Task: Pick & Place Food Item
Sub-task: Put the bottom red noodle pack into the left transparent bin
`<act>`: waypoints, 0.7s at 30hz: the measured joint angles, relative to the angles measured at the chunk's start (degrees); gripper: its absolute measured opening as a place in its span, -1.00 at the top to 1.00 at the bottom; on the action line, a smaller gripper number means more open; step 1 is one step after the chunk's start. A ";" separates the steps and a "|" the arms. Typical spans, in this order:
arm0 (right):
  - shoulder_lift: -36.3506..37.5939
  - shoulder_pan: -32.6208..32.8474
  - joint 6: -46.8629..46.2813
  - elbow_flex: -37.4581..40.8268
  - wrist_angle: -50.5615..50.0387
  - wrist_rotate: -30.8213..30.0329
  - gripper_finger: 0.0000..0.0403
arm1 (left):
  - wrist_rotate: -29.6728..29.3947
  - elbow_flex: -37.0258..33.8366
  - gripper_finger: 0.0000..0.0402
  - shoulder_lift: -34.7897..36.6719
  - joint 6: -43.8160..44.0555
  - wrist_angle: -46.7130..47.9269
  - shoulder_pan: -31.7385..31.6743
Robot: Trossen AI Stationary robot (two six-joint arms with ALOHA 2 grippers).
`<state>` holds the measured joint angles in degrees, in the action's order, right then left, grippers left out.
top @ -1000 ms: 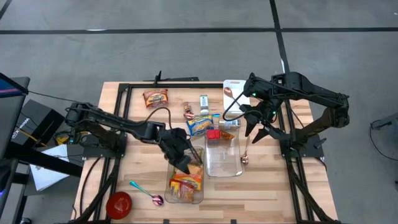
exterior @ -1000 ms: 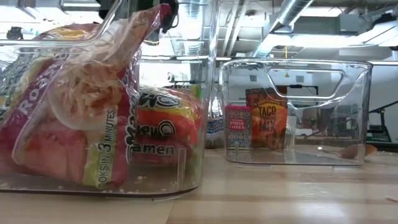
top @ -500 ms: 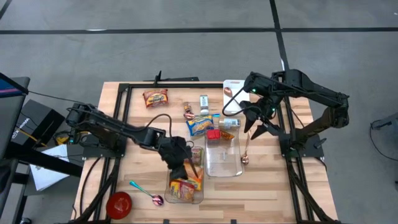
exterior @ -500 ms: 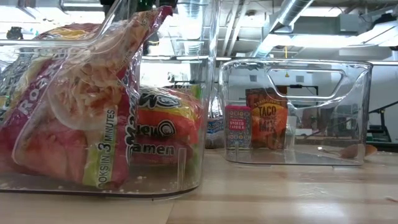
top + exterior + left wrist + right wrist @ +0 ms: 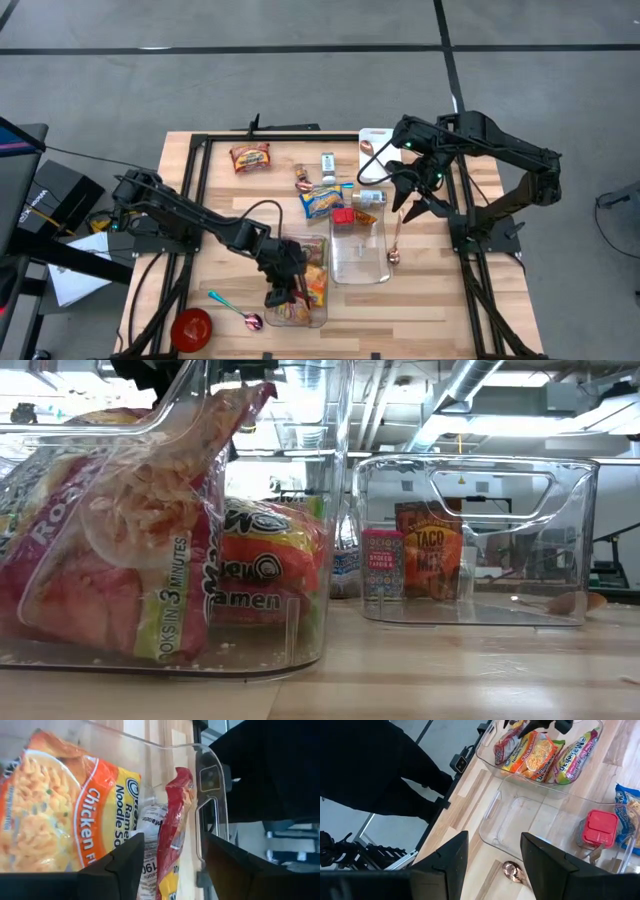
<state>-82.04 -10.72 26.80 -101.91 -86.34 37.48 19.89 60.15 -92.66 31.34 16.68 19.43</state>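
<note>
A clear bin point(image 5: 326, 300) near the table's front holds a red ramen packet point(image 5: 172, 820), an orange chicken ramen packet point(image 5: 55, 810) and a yellow-green one point(image 5: 262, 575). The red packet leans against the bin's wall in the low view point(image 5: 110, 530). My left gripper point(image 5: 283, 292) is open over this bin. Its fingers stand on either side of the red packet's upper edge in the left wrist view point(image 5: 172, 870) without touching it. My right gripper point(image 5: 415, 205) is open and empty above the table, to the right of a clear bin point(image 5: 360, 265) holding a red-lidded container and a taco packet.
A ramen packet point(image 5: 250, 157), a blue-yellow packet point(image 5: 322, 200) and a small jar point(image 5: 328, 162) lie farther back. A spoon point(image 5: 394, 245) lies right of the bin with the red-lidded container. A red bowl point(image 5: 192, 328) and another spoon point(image 5: 235, 310) lie front left.
My left gripper has gone toward the table's near edge, along the bin with the ramen packets. The red packet's top has sunk a little and leans lower in the bin. My right gripper has drawn slightly toward the far edge.
</note>
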 joint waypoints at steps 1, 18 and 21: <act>0.00 0.00 -0.17 0.00 0.01 -0.03 0.13 | 0.07 0.01 0.07 -0.17 0.48 -0.12 0.01; 0.00 0.02 -0.28 0.00 -0.25 -0.05 0.13 | 1.03 0.05 0.99 0.48 21.04 -8.00 2.15; 0.00 0.02 -0.41 0.00 -0.27 -0.05 0.13 | -0.86 0.05 1.00 0.46 23.48 -8.39 3.48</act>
<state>-82.04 -10.70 26.39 -101.91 -86.61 37.43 19.02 60.20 -92.20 54.82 8.29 22.92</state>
